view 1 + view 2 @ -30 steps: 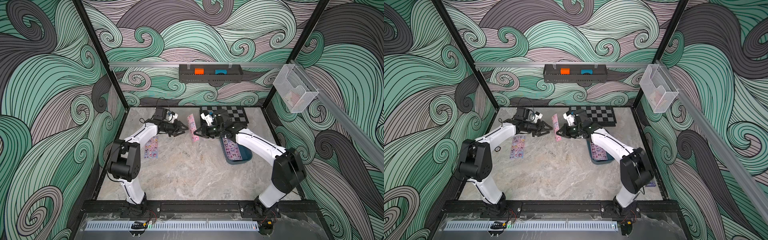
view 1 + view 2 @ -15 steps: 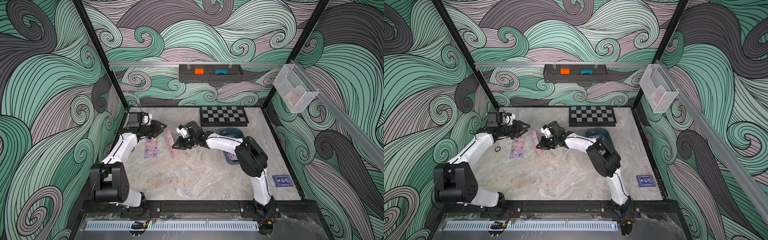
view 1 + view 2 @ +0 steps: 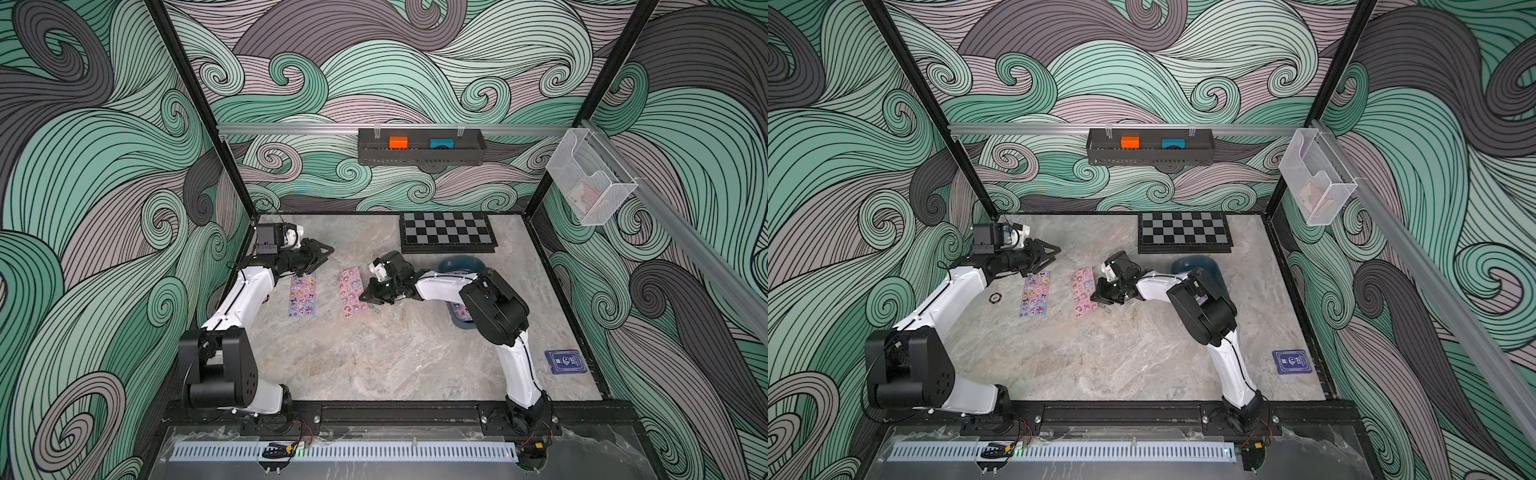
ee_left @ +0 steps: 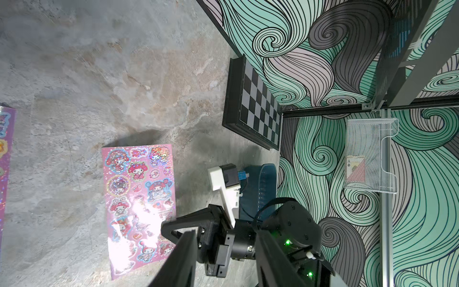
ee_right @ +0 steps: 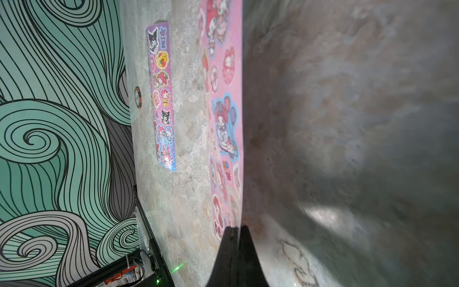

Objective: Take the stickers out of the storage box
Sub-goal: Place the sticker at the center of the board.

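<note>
In both top views the dark teal storage box sits on the marble table just in front of the chessboard. It is mostly hidden under the right arm, with a third sticker sheet showing inside. Two sheets lie out on the table, side by side but apart: the purple sticker sheet and the pink sticker sheet. The left gripper hangs over the purple sheet's far end, jaws spread and empty. The right gripper meets the pink sheet's long edge. A blue card pack lies near the right wall.

The left wrist view shows its own fingers wide apart with nothing between them. The pink sticker sheet lies beyond, with the right gripper at its edge.

The right wrist view shows its fingers pressed together, pinching the pink sheet's edge
</note>
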### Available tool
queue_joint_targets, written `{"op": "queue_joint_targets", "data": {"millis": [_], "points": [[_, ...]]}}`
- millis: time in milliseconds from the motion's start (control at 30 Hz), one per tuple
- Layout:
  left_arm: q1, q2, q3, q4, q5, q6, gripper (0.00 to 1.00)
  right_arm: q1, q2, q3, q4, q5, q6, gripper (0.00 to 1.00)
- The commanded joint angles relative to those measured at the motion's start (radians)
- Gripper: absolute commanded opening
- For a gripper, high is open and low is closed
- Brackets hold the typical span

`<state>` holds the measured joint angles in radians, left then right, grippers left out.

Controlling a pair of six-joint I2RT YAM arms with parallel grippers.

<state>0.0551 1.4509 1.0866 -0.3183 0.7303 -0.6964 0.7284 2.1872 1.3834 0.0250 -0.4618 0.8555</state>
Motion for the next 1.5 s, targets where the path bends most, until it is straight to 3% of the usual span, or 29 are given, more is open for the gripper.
{"op": "queue_joint_targets", "data": {"millis": [0, 467, 933, 1200, 1467], "points": [[0.006, -0.02, 0.019, 0.016, 0.023, -0.005, 0.43, 0.043, 0.045, 0.041, 0.09, 0.046, 0.068, 0.0], [0.005, -0.02, 0.042, -0.002, 0.042, 0.018, 0.44, 0.103, 0.082, 0.089, 0.146, 0.199, 0.14, 0.0], [0.008, -0.062, 0.053, -0.026, 0.04, 0.038, 0.43, 0.138, 0.117, 0.122, 0.142, 0.226, 0.155, 0.05], [0.008, -0.069, 0.053, -0.029, 0.04, 0.038, 0.44, 0.14, 0.053, 0.061, 0.15, 0.254, 0.125, 0.3], [0.009, -0.057, 0.05, -0.03, 0.041, 0.043, 0.44, 0.125, -0.102, -0.033, 0.104, 0.33, 0.011, 0.49]]}}
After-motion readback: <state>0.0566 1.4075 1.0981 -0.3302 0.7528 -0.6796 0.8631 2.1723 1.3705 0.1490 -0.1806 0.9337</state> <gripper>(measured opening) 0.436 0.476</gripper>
